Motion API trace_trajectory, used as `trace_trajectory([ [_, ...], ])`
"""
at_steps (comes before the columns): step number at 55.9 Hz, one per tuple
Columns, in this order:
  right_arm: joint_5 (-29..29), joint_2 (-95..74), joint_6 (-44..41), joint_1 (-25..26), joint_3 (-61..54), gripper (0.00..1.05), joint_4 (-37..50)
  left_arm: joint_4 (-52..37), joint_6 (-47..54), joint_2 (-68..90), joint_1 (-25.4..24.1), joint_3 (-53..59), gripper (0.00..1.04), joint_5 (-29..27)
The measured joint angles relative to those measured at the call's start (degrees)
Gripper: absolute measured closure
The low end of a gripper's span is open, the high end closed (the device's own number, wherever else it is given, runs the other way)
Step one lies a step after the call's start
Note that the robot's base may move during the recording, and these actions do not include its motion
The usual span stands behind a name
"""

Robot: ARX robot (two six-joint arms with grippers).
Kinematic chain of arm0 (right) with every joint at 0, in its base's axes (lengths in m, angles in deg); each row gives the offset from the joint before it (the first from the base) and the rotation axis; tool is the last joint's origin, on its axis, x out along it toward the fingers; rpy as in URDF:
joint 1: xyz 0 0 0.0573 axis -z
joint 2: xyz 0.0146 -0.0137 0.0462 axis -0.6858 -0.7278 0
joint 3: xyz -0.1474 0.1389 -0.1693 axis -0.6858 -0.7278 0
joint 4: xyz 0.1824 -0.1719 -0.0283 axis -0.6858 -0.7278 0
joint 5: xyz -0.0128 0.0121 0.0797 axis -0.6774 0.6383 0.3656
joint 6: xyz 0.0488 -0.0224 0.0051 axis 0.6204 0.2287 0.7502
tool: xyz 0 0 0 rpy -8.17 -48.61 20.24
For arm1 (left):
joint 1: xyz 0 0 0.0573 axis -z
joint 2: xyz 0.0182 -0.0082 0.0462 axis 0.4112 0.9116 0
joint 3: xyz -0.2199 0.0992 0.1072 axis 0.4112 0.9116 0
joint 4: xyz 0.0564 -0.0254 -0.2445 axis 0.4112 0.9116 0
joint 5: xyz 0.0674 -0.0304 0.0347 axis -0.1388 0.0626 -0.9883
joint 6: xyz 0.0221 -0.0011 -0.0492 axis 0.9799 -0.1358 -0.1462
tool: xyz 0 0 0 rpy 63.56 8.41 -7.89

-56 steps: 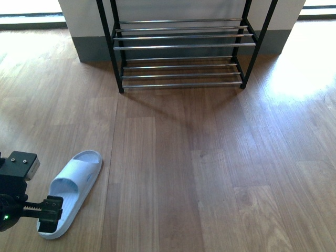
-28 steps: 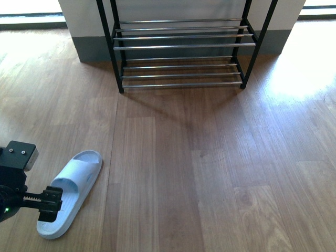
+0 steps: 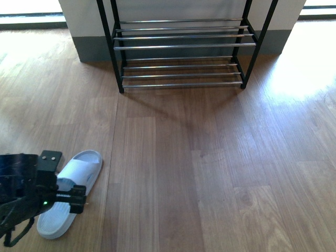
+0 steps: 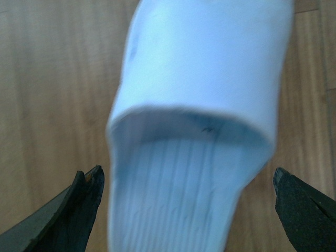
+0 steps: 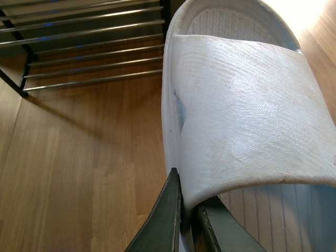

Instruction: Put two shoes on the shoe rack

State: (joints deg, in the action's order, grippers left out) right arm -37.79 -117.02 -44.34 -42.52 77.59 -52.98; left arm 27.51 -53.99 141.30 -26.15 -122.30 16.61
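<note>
One pale blue slide (image 3: 79, 170) lies on the wood floor at the front left, toe toward the shoe rack (image 3: 181, 47). My left gripper (image 3: 71, 197) hovers over its middle, open. In the left wrist view the two dark fingertips (image 4: 86, 202) stand wide apart on either side of this slide (image 4: 199, 105) without touching it. A second pale blue slide (image 5: 247, 115) is held off the floor by my right gripper (image 5: 186, 215), shut on its side edge just below the strap. The shoe rack (image 5: 89, 31) shows beyond it. The right arm is outside the front view.
The rack stands against a white and grey wall block (image 3: 86, 31), with black side frames and chrome rods. Bare wood floor (image 3: 210, 157) stretches between the rack and me. Bright sunlight falls on the floor at the right (image 3: 299, 73).
My left gripper has moved forward along the floor slide, from its heel end to over its middle near the strap. The slide has stayed in place.
</note>
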Motion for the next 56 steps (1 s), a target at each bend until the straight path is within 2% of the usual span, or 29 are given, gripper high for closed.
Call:
trace_trajectory([
  [3, 0.0, 0.0, 0.0, 0.0, 0.0, 1.03, 0.0, 0.8, -0.5, 0.7, 0.7, -1.7, 0.09, 1.4],
  [7, 0.0, 0.0, 0.0, 0.0, 0.0, 1.03, 0.0, 2.7, -1.5, 1.1, 2.0, -4.3, 0.09, 6.2],
  [10, 0.0, 0.0, 0.0, 0.0, 0.0, 1.03, 0.0, 3.6, -1.4, 1.3, 2.5, -5.4, 0.09, 7.1],
  [23, 0.0, 0.0, 0.0, 0.0, 0.0, 1.03, 0.0, 9.6, -0.7, 4.3, 3.7, -12.5, 0.09, 5.7],
  [30, 0.0, 0.0, 0.0, 0.0, 0.0, 1.03, 0.0, 10.6, -0.7, 5.7, 3.8, -14.0, 0.09, 5.3],
  [38, 0.0, 0.0, 0.0, 0.0, 0.0, 1.03, 0.0, 10.4, -0.8, 7.1, 4.1, -15.6, 0.09, 2.1],
  [43, 0.0, 0.0, 0.0, 0.0, 0.0, 1.03, 0.0, 10.0, -1.0, 7.5, 4.4, -16.2, 0.17, 0.8],
  [56, 0.0, 0.0, 0.0, 0.0, 0.0, 1.03, 0.0, 7.3, -1.4, 7.6, 4.3, -16.1, 0.47, 0.0],
])
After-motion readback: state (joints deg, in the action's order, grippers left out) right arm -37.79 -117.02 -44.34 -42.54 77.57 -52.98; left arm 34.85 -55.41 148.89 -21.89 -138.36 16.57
